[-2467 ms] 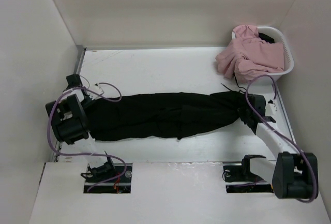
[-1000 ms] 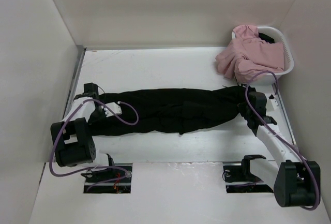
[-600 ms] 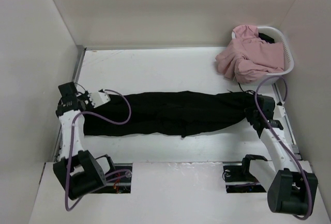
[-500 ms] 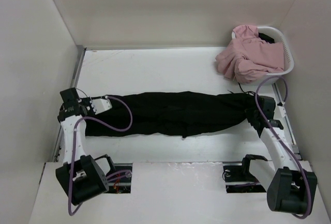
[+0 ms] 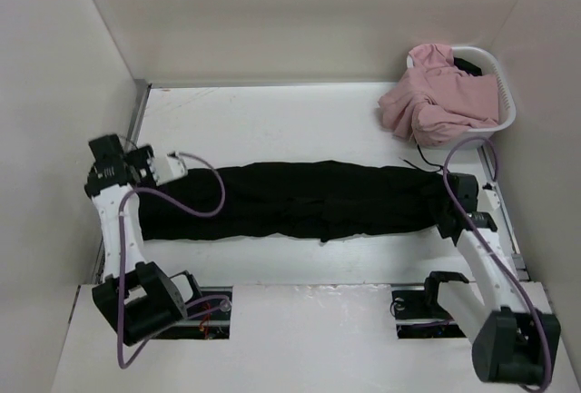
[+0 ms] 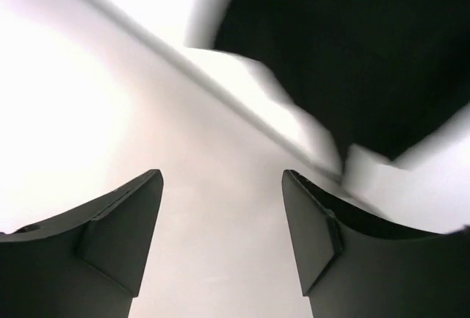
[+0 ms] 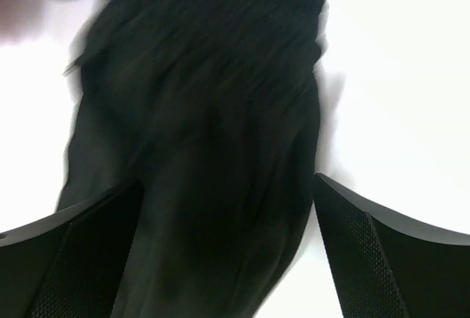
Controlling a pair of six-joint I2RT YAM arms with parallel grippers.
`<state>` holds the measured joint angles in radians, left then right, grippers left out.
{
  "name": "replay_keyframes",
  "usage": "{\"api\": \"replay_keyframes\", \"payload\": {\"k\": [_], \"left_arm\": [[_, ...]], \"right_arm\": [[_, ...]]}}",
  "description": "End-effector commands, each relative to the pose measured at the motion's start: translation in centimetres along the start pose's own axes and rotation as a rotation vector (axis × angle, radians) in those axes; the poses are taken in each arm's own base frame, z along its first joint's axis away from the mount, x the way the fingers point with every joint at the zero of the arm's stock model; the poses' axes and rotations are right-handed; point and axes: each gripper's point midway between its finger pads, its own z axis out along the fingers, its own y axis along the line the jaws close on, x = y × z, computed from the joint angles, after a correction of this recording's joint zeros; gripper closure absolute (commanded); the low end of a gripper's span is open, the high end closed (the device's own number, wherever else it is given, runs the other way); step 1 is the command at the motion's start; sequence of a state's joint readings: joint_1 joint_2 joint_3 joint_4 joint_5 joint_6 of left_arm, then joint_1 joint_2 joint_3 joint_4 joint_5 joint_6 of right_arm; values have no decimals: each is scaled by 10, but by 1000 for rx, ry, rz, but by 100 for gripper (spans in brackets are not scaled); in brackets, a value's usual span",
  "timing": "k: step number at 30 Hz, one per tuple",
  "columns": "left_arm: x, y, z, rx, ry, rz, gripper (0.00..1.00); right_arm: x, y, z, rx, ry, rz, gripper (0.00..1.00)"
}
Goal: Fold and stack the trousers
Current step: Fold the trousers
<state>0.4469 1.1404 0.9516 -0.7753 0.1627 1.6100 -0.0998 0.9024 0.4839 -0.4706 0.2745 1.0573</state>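
Left gripper (image 6: 220,186): jaws stood wide apart with nothing between them; it hung at the left edge of the top view, just beside the leg ends and clear of the cloth.
Right gripper (image 7: 228,186): jaws also spread wide and empty, poised over the gathered waistband at the right end; the blur left contact unclear.
Trousers (image 5: 290,201): stretched in one long black strip across the middle of the table (image 5: 272,121), from left of centre to the right, legs lying together.
Why so laid: a flat, straight strip probably suited a fold end to end, and a gripper at each end looked placed to pinch those ends.
Pink garment (image 5: 440,93): heaped over a white basket (image 5: 506,107) in the upper right, close beyond the waistband end, not part of the job.
Writing: no brand, label or lettering could be read in any view.
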Motion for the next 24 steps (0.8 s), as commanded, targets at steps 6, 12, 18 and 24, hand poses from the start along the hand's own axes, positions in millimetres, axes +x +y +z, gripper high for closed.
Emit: {"api": "replay_keyframes", "payload": {"k": [6, 12, 18, 24], "left_arm": [[-186, 38, -42, 6, -489, -35, 34], [-379, -18, -16, 183, -750, -160, 35], [-486, -104, 21, 374, -716, -110, 44], [-478, -206, -5, 449, -708, 170, 43]], "right_arm": [[-10, 9, -87, -99, -129, -114, 0], [-3, 14, -70, -121, -118, -58, 0], [-20, 13, -47, -88, -159, 18, 0], [-21, -5, -18, -34, -89, 81, 0]]}}
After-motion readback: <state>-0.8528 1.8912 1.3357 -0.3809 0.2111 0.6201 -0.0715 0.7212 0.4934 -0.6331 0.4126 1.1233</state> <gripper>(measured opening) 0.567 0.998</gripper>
